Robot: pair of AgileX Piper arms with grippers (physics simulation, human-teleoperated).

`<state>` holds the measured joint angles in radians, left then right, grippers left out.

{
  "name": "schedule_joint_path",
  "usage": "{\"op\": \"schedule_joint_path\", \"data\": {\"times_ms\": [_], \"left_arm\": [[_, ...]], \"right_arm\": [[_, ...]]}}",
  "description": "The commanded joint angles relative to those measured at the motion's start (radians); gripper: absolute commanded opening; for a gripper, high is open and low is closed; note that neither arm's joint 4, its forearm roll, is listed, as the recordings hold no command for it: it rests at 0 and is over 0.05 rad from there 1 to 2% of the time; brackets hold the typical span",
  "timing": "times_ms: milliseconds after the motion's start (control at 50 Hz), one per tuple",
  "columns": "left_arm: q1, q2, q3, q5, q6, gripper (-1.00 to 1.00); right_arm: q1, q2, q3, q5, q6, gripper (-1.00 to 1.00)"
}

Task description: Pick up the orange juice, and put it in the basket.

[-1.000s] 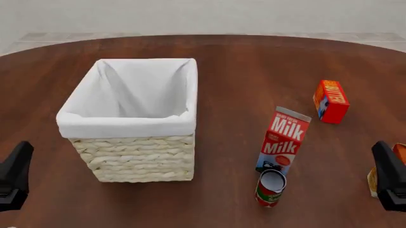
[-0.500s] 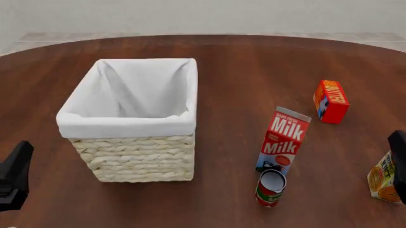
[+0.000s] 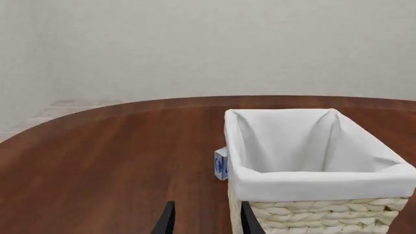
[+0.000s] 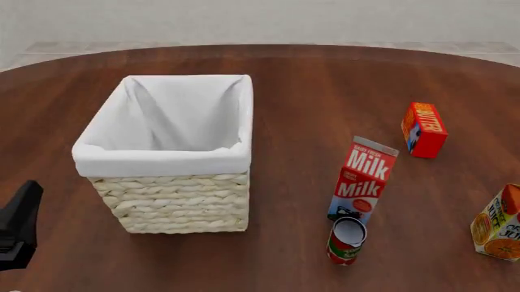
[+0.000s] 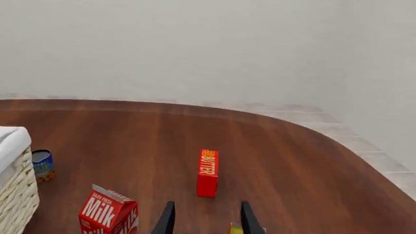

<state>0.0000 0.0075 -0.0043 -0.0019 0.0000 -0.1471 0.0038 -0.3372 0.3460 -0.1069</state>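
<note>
Juice carton [image 4: 497,224] stands at the worktop's right edge, so the right gripper [image 5: 204,219], fingers parted and empty, should descend squarely around it.

right gripper [image 5: 204,222] gone from the front view — orange juice [image 4: 498,223] now fully uncovered

The orange juice [image 4: 497,223] is a small gable-top carton, yellow-green with orange-fruit pictures. It stands upright on the table, at the right edge and toward the near side. The basket [image 4: 174,201], a large square cream wicker one with white cloth lining folded over its rim, sits upright and open on the table's left half, well apart from the carton.
</note>
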Motion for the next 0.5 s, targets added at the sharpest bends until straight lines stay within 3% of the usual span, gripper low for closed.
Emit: {"op": "schedule_joint_path", "data": {"times_ms": [20,220,240,360,440,500], "left_arm": [[0.0,0.0,0.0,0.0,0.0,1.0],[0.0,0.0,0.0,0.0,0.0,1.0],[0.0,0.0,0.0,0.0,0.0,1.0],[0.0,0.0,0.0,0.0,0.0,1.0],[0.0,0.0,0.0,0.0,0.0,1.0],[0.0,0.0,0.0,0.0,0.0,1.0]], "right_arm": [[-0.088,0.012,-0.063,0.074,-0.024,1.0],[-0.173,0.053,-0.1,0.09,-0.062,1.0],[-0.178,0.091,-0.113,0.089,-0.036,1.0],[-0.223,0.174,-0.14,0.085,-0.019,1.0],[-0.225,0.232,-0.164,0.093,0.044,1.0],[-0.24,0.264,-0.166,0.09,0.058,1.0]]}}
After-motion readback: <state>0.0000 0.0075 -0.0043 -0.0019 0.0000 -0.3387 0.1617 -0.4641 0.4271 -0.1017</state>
